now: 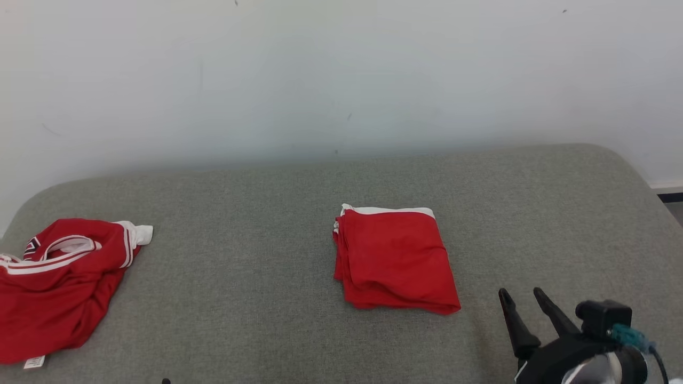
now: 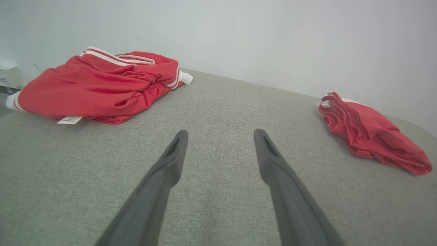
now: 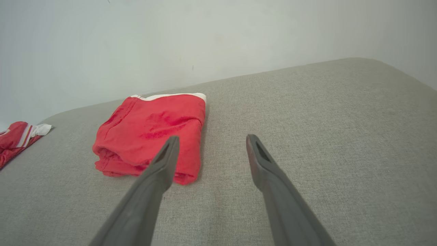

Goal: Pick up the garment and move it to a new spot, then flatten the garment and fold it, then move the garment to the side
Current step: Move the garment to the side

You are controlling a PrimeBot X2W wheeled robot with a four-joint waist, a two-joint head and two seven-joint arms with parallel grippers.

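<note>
The folded red garment (image 1: 395, 258) lies near the middle of the grey padded surface (image 1: 240, 298), a neat stacked rectangle with a white band along its far edge and soft creases across the top. A crumpled red garment (image 1: 58, 282) with white stripes and a white label sits well apart at the robot's left. The right gripper (image 1: 520, 292) hovers just beside the folded piece, fingers spread wide and empty. The left gripper (image 2: 221, 131) is likewise wide apart above bare fabric, holding nothing.
</note>
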